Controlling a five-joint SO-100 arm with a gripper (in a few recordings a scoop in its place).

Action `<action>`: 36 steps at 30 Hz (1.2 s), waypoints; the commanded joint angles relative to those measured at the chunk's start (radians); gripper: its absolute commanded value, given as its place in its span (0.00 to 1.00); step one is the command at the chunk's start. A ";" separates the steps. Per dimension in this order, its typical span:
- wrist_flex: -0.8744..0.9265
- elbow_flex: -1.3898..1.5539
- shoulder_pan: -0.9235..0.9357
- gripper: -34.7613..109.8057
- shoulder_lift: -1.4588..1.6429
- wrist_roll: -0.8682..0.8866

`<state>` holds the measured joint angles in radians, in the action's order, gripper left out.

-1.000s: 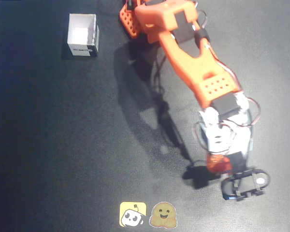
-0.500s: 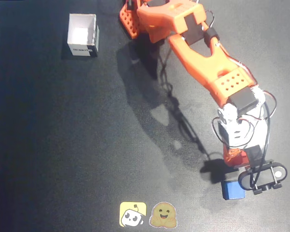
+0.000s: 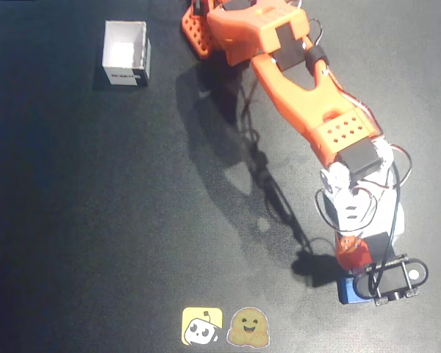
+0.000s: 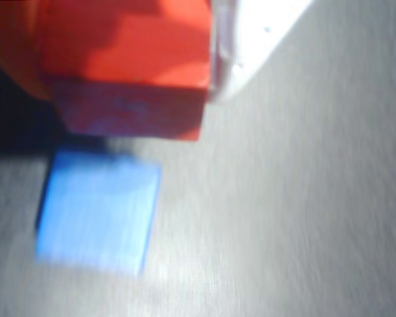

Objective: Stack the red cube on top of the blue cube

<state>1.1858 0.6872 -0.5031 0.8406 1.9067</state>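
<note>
Overhead view
Arm: your orange arm point(image 3: 301, 95) reaches from the top centre of the black desk point(image 3: 95, 220) down toward the lower right.
Tool: your tool point(image 3: 360, 266) sits at the arm's low end, pinching the red cube point(image 3: 352, 251).
Red cube: you see it held just above and overlapping the upper edge of the blue cube point(image 3: 350, 290).
Blue cube: it lies on the desk near the lower right, partly covered by the tool's black frame.
White box: open point(image 3: 126, 53), at the upper left, well apart from both cubes.
Stickers: 2 point(image 3: 226, 326) at the bottom edge, left of the blue cube.

Wrist view
Tool: your tool point(image 4: 119, 66) is pressed on the red cube point(image 4: 138, 72), with a white finger point(image 4: 251, 39) on its right side.
Blue cube: blurred point(image 4: 96, 211), lying on the desk point(image 4: 303, 211) below the red cube and shifted to its left.
Contact: you cannot tell whether the 2 cubes touch.
</note>
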 commanded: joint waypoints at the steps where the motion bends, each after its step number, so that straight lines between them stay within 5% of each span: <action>1: -0.052 -0.028 0.012 0.24 0.002 0.003; 36: -0.167 -0.083 0.034 0.24 -0.115 -0.011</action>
<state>1.0324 0.6581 -0.4648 0.7179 1.9006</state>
